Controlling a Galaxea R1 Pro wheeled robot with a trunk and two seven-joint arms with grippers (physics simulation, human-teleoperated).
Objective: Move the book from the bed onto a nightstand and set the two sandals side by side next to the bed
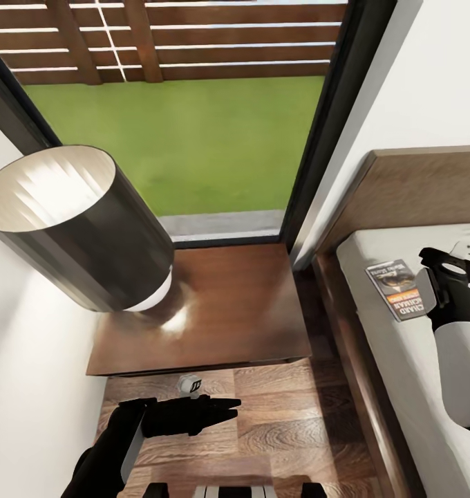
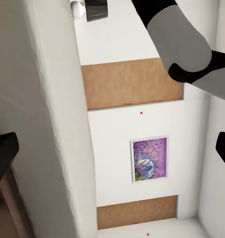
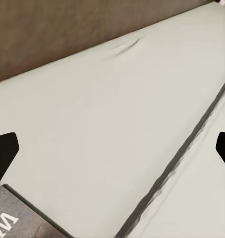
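Lamp (image 1: 76,225): dark cylindrical shade, at the left end of the nightstand.
Left gripper (image 1: 224,408): low over the plank floor (image 1: 276,422) in front of the nightstand; fingers look drawn together in the head view, though the wrist view shows them spread.
Nightstand (image 1: 228,311): glossy reddish-brown, between window (image 1: 193,131) and bed.
Bed (image 1: 373,387): white mattress, brown headboard.
Book (image 1: 395,288): flat on the mattress near the headboard.
Right gripper (image 1: 435,266): just beside the book, fingers spread, holding nothing.
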